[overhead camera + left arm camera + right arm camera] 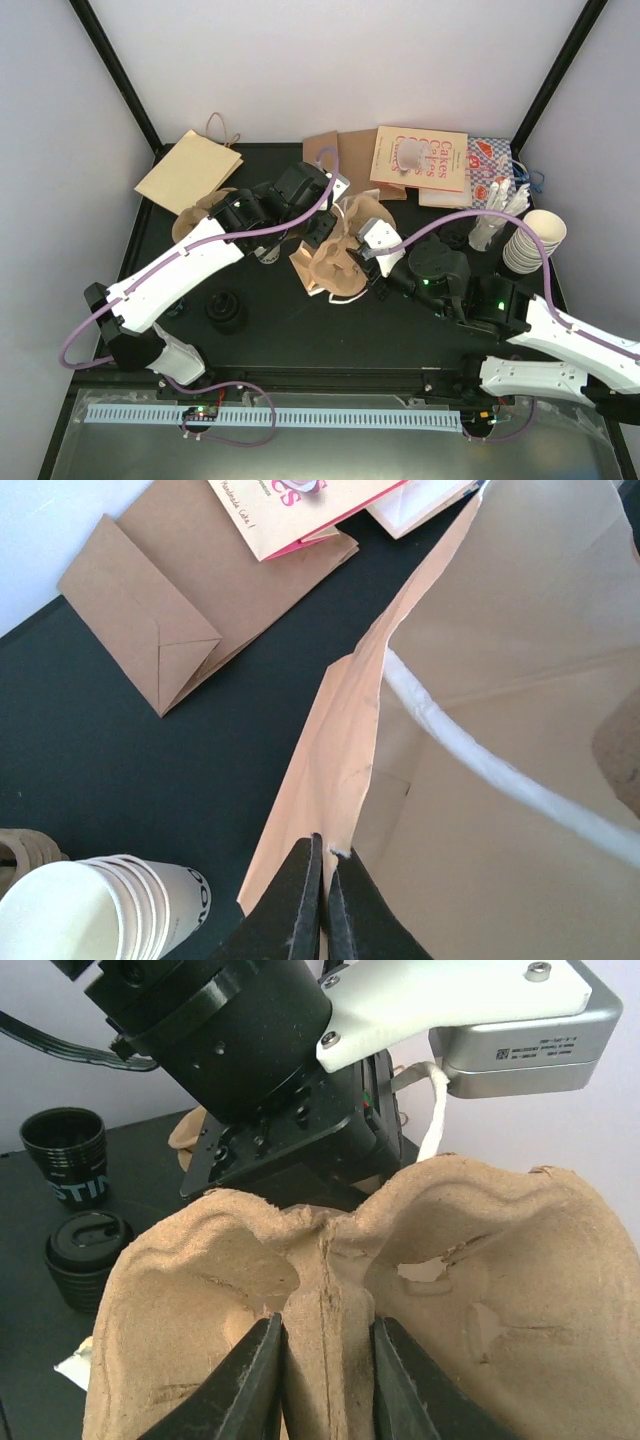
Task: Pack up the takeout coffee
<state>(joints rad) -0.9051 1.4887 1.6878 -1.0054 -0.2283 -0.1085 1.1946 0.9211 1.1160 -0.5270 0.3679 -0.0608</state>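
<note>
While my left jaws pinch the bag (500,810) rim, my right jaws clamp the tray (470,1290) ridge between them. Next, I reckon: tray down into bag.

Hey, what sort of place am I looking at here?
Probably a lab robot cell staged as a café takeout counter: a black table boxed in by plain white walls, with stacked paper cups, a pulp cup tray and paper bags.
</note>
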